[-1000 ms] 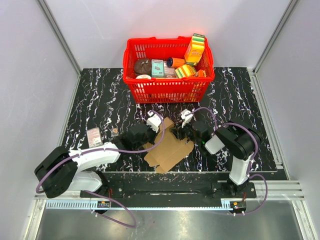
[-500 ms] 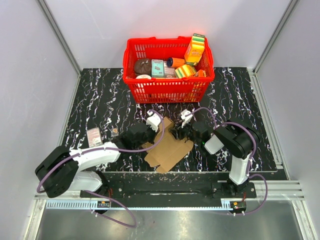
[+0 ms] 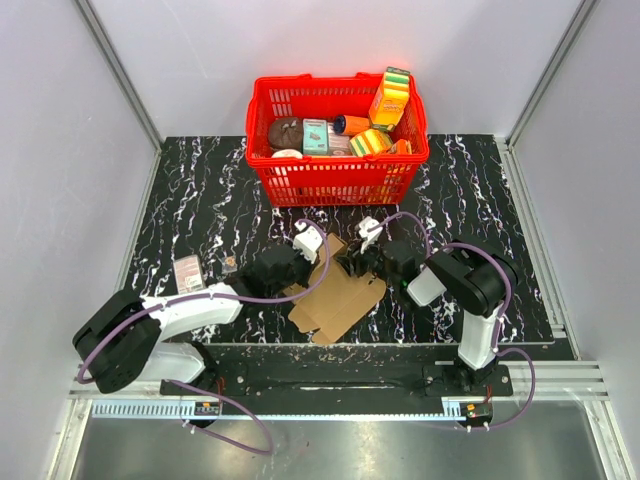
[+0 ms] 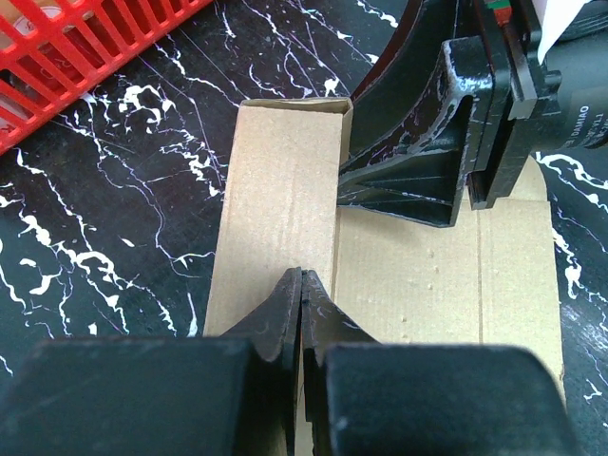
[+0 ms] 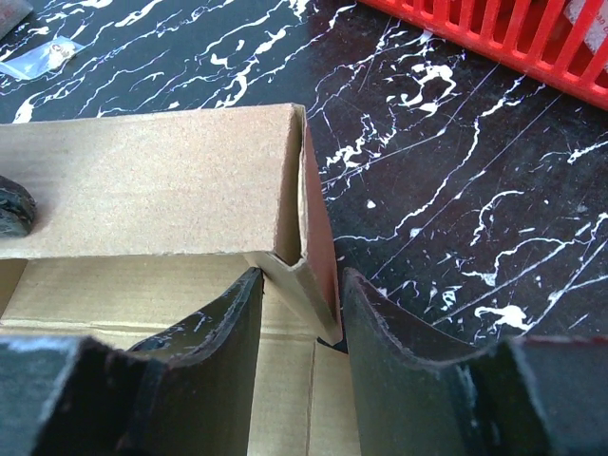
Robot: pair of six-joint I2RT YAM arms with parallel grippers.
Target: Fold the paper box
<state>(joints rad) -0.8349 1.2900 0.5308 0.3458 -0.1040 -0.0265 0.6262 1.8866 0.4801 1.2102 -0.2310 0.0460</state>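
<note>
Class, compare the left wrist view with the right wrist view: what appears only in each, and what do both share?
Only the left wrist view shows the left pincer shut on the upright wall of the plain brown cardboard paper box. Only the right wrist view shows the right pincer open astride that wall's end flap, and a small clear packet. Both show the box, the red plastic basket and the black marbled table.

1 paper box [image 3: 335, 300], table ctr. 1 red basket [image 3: 335, 185] at 12 o'clock, several pkgs inside, exact no. unclear. 2 grippers: left gripper [image 4: 302, 290] at box's 9 o'clock, right gripper [image 5: 297, 285] at its 3. 1 small packet [image 3: 189, 272] at 9 o'clock.
</note>
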